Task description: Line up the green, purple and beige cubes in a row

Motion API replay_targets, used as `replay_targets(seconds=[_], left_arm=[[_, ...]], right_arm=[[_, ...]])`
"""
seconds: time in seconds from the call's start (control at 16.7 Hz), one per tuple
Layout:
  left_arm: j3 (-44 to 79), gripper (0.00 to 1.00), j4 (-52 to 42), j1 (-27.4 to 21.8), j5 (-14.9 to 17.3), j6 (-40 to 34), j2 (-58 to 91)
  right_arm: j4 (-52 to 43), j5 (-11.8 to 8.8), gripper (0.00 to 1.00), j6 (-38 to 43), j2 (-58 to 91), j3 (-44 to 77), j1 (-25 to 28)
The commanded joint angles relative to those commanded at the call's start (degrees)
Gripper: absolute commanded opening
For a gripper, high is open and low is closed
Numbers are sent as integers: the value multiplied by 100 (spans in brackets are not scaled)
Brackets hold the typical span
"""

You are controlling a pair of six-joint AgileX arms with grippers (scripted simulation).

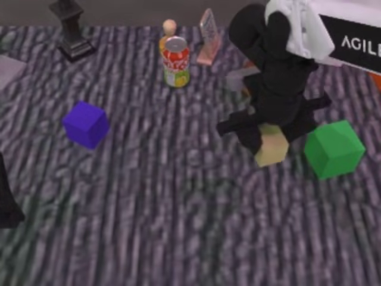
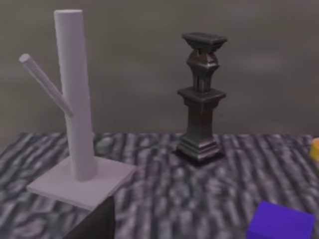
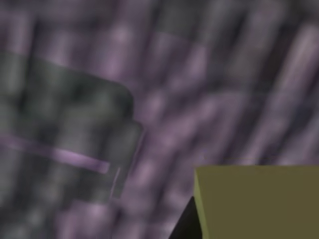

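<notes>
The beige cube (image 1: 274,150) is right of the table's centre, partly under my right gripper (image 1: 268,136), which comes down on it from above and is shut on it. In the right wrist view the beige cube (image 3: 259,201) fills the near corner, with one dark finger (image 3: 185,225) against its side. Just right of it on the cloth is the green cube (image 1: 333,149). Far off at the left lies the purple cube (image 1: 86,124), whose corner also shows in the left wrist view (image 2: 281,224). My left gripper (image 1: 6,199) is parked at the left edge.
At the back stand a soda can (image 1: 177,61), a wooden peg figure (image 1: 169,27) behind it, a pink stand (image 1: 208,37) and a dark pedestal (image 1: 72,27). A white branched stand (image 2: 75,109) rises at the back left, beside the pedestal (image 2: 201,99).
</notes>
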Motion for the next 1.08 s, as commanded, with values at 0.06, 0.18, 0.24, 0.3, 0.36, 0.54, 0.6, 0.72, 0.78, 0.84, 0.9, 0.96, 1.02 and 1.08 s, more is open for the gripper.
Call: replay_targets(seconds=[0.06,0.18,0.24,0.3,0.36,0.54,0.6,0.72,0.78,0.84,0.9,0.96,1.02,1.08], left_arm=[[0,100,0,0,0,0,0],[0,100,0,0,0,0,0],[0,100,0,0,0,0,0],[0,100,0,0,0,0,0],[0,100,0,0,0,0,0],[0,100,0,0,0,0,0],[0,100,0,0,0,0,0],[0,100,0,0,0,0,0],[0,100,0,0,0,0,0],[0,100,0,0,0,0,0],[0,100,0,0,0,0,0],[0,100,0,0,0,0,0],[0,100,0,0,0,0,0],[0,100,0,0,0,0,0]], right_arm=[[36,11,0,409,-150,-206,73],[109,31,0,1186,-443,-601,217],[149,40,0,1507,-585,-779,280],[189,49,0,1771,-717,-938,336],[226,56,0,1972,-832,-1069,381],[281,66,0,2209,-990,-1242,437],[281,66,0,2209,-990,-1242,437],[270,59,0,2210,-965,-1226,405],[289,59,0,2209,-960,-1240,407],[368,59,0,2208,-938,-1296,411],[503,61,0,2210,-900,-1387,414],[680,62,0,2216,-846,-1503,416],[889,64,0,2224,-778,-1636,419],[1109,65,0,2230,-705,-1777,424]])
